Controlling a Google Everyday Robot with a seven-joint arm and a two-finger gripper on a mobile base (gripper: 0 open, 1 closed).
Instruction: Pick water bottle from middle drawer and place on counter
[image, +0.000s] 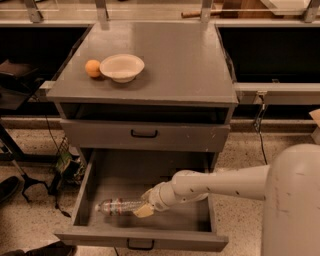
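The water bottle (116, 206) lies on its side on the floor of the open middle drawer (150, 172), near the front left. It is clear, with a reddish-white label band. My gripper (143, 209) reaches down into the drawer from the right and sits at the bottle's right end, touching or very close to it. The counter (180, 65) is the flat gray top of the cabinet above.
A white bowl (122, 66) and an orange (92, 68) sit at the counter's left side. A closed drawer front with a black handle (144, 133) lies above the open drawer. My pale arm (225, 182) crosses the drawer's right wall. Cables and speckled floor lie to the left.
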